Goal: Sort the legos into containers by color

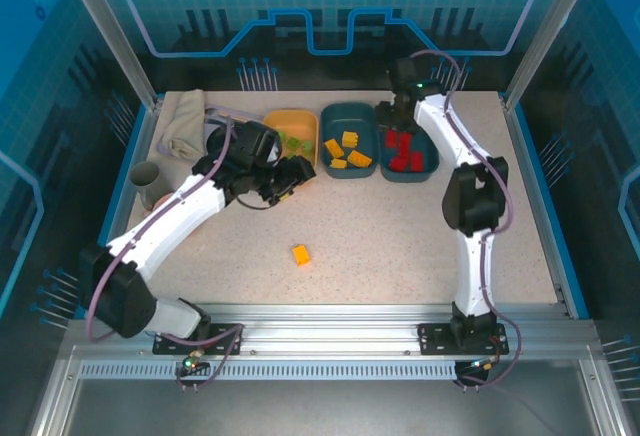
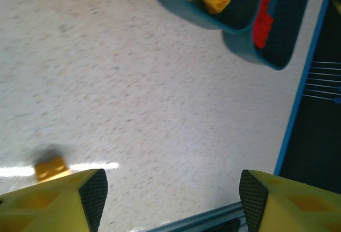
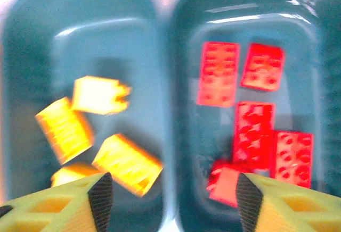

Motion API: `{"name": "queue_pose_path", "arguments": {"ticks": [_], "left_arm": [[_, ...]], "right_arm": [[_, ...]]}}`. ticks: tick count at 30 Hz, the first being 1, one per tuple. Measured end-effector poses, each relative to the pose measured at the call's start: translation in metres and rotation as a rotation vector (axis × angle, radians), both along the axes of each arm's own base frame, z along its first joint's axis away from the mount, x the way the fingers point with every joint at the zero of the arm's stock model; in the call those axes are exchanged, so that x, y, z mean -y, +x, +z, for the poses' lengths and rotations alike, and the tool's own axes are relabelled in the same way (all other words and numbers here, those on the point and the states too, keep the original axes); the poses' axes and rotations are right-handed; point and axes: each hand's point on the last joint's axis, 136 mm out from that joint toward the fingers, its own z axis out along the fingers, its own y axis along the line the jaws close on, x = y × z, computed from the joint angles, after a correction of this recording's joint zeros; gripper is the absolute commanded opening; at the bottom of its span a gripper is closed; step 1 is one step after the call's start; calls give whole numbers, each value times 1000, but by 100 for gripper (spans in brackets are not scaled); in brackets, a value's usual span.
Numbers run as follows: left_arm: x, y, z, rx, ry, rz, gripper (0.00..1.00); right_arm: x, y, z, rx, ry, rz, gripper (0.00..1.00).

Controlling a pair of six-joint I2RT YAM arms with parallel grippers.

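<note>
Left fingers [image 2: 53,204] spread near a stray orange-yellow lego [image 2: 51,168]; right fingers [image 3: 279,206] spread over the teal tub [image 3: 298,35] holding red legos [image 3: 253,131].

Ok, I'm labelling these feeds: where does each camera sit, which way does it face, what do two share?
Top external: above and behind the bases, looking down on the speckled table; both white arms show.
Left wrist: low over the table, angled across it towards the dark teal plastic tubs; its yellow fingers at the bottom.
Right wrist: straight down into those two tubs; its yellow fingers at the bottom.
Shared: top and left wrist both show the loose orange-yellow plastic brick.
</note>
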Motion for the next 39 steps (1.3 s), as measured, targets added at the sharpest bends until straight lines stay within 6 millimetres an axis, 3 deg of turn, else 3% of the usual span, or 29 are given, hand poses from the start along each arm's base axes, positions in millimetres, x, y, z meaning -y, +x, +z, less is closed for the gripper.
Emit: {"name": "queue_pose_path", "arguments": {"ticks": [3,5,7,10,14,18,27,30,39], "left_arm": [[-21,-30,-10,-26,41,25,70],[-37,-52,-15,-37,66,41,71],[-52,-71,-20,-47,90,63,71],[-74,-98,-28,-54,122,110,71],[-100,-126,-36,-54,150,174,71],[-114,-143,-44,-62,163,215,71],[-118,-152,-55,-105,176,230,71],[-119,-153,-54,-98,171,230,71],[-119,-154,-49,-77,153,236,71]], "right_arm": [[-66,-58,21,60,4,196,77],[-113,-110,14,59,-2,345,82],[-143,-159,-6,19,-23,464,85],[-167,-221,-46,-74,-73,585,90],[-179,-267,-73,-151,-115,652,92],[-192,-282,-90,-184,-123,672,91],[-189,-284,-154,-313,-212,617,74],[-190,-281,-159,-322,-213,601,67],[-202,-268,-161,-312,-194,567,29]]}}
